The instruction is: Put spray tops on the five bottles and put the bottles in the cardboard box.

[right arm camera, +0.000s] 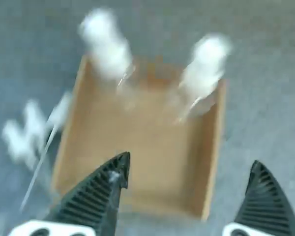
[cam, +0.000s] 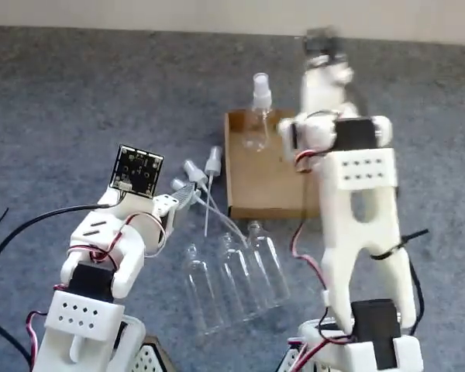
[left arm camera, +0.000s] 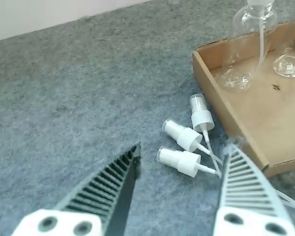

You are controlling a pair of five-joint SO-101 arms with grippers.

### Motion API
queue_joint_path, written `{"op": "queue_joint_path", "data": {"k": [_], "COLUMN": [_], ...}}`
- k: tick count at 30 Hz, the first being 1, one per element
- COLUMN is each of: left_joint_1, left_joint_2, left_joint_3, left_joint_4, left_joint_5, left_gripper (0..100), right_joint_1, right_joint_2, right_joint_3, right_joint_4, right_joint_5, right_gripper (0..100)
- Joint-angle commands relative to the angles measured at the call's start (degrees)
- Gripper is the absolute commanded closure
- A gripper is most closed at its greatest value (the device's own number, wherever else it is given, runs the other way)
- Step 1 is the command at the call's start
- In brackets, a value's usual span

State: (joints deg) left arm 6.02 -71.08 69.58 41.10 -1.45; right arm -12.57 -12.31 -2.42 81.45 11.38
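- The left jaws hang part open over the grey felt desk (left arm camera: 64, 98); three white plastic spray tops (left arm camera: 187, 137), with thin tubes, lie near their ribbed tips.
- The right jaws, open too, hang above the shallow cardboard box (right arm camera: 142, 162), where two clear capped bottles (left arm camera: 246, 44) stand.
- Three clear uncapped bottles (cam: 232, 283) lie side by side on the desk near the box.

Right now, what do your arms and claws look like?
The left arm and right arm are white plastic with black motors and red wires. The left carries a square black circuit board. The left claw and right claw have pointy ribbed fingers.
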Motion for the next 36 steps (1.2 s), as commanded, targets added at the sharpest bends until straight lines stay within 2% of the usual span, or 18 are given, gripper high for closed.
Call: {"op": "queue_joint_path", "data": {"k": [1,3,7,14,18,29,36], "left_joint_1": [-1.89,-3.82,-7.43,-8.04,-7.96,-7.96,-7.87], "left_joint_2": [0.13,0.13,0.13,0.13,0.13,0.13,0.13], "left_joint_3": [-0.31,-0.75,-0.84,-0.84,-0.84,-0.75,-0.75], "left_joint_4": [-1.41,-1.49,-3.08,-3.08,-2.99,-2.99,-2.99], "left_joint_5": [-0.44,-0.35,-0.35,-0.35,-0.35,-0.35,-0.26], "left_gripper": [76,76,76,76,76,76,76], "right_joint_1": [-6.46,-9.98,-15.08,-20.09,-20.18,-19.91,-19.91], "right_joint_2": [-2.68,-2.68,-6.11,-24.04,-26.95,-26.86,-26.86], "right_joint_3": [-3.56,-3.12,5.58,37.14,50.95,57.27,63.52], "right_joint_4": [15.08,18.95,18.07,1.89,-4.97,-14.81,-18.59], "right_joint_5": [1.14,0.62,-4.04,-9.49,-11.34,-11.6,-11.34], "right_gripper": [69.5,69.5,69.5,69.5,69.5,69.8,79.7]}}
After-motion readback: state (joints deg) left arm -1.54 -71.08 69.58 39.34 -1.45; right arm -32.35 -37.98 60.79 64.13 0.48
